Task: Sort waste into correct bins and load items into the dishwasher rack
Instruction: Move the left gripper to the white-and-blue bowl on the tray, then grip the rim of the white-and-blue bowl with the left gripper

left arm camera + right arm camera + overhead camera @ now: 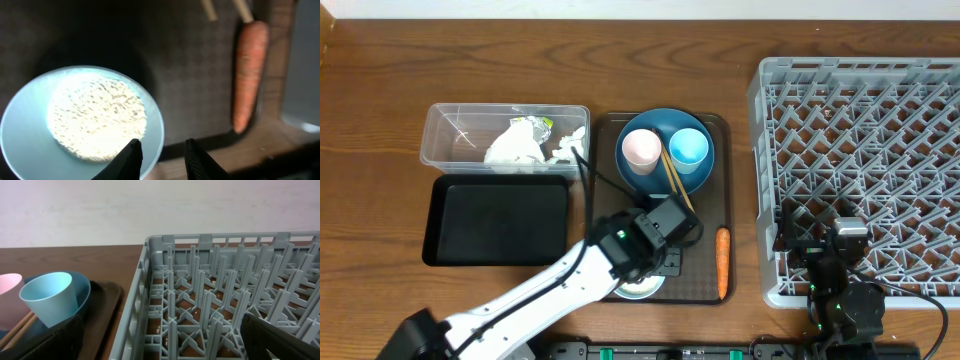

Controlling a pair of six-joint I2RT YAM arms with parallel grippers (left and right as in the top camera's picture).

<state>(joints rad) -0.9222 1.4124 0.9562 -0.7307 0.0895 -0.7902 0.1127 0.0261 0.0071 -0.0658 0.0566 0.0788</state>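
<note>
My left gripper point(162, 145) is partly open above the small light blue bowl point(30, 135), holding nothing. White rice point(97, 117) fills the bowl's bottom. In the overhead view that gripper point(660, 268) hangs over the bowl point(642, 288) at the front of the brown tray. The orange carrot point(722, 262) lies to its right. The pink cup point(641, 148), light blue cup point(688, 147) and chopsticks point(675, 182) rest on a blue dish. My right gripper point(818, 228) stands open over the grey rack's point(860, 100) front left corner, holding nothing.
The clear tub point(440, 130) at the back left holds crumpled napkins point(520, 145). The black tray point(500, 225) lies in front of it. The brown serving tray point(705, 215) sits between these bins and the rack, whose near wall point(145, 280) rises beside my right fingers.
</note>
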